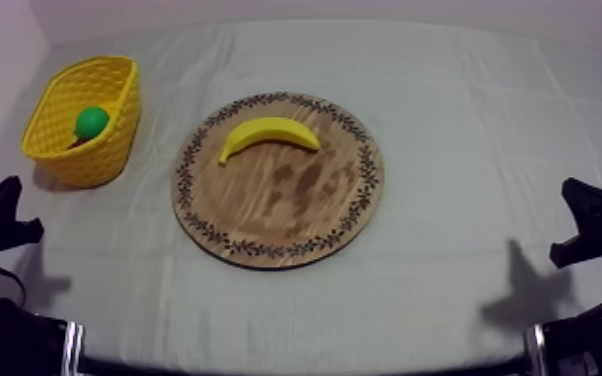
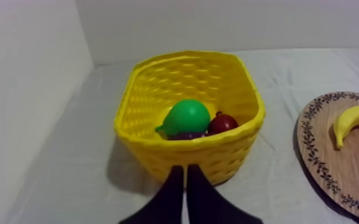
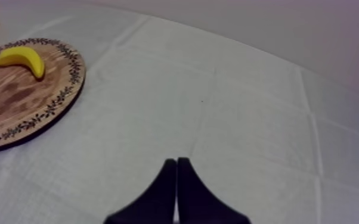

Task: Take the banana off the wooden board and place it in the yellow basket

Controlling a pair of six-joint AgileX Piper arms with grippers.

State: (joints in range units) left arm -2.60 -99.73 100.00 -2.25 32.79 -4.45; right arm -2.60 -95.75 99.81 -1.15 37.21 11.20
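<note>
The grey-white clothed counter (image 1: pixel 465 150) carries the round patterned wooden board (image 1: pixel 277 225); the curved yellow toy banana (image 1: pixel 269 135) lies on it. The left pincer (image 2: pixel 185 169) and right pincer (image 3: pixel 176 161) sit narrow, empty. Probably light, stiff, smooth: grip mid-body
</note>
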